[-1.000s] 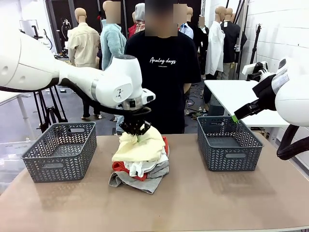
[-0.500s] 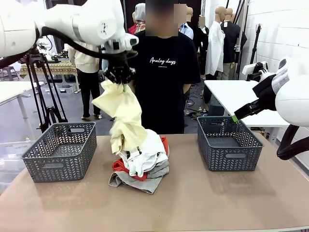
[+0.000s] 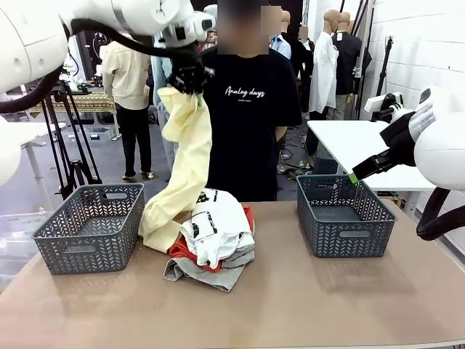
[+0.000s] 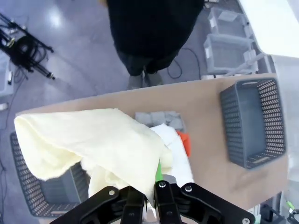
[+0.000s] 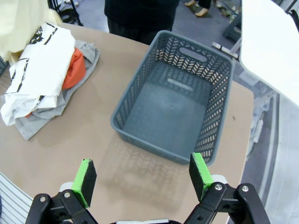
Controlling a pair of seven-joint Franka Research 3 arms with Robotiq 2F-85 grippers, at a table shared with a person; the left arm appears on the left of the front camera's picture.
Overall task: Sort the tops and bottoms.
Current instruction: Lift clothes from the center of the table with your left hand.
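On the table point(image 3: 305, 305), we note the white T-shirt point(image 3: 218, 225) topping the heap, the cream top point(image 3: 182, 167) hanging from the left gripper point(image 3: 186, 83), which pinches a bunched fold, its tail by the left basket point(image 3: 91, 225); the right gripper point(image 5: 142, 175) is spread; we judge the cloth limp and light, best gripped at bunched folds.

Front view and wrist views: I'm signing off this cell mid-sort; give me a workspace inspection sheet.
Surface: brown table.
Job's things: cream top hangs from the left pincer, lower end on the table; white printed T-shirt lies atop an orange-red top and a grey garment; left basket and right basket flank the pile.
Clutter: nothing seen.
Pincers: left shut on the cream top, held high; right pincer open above the table.
Cables: black hose loops under the right arm.
Surroundings: person stands at the far side.
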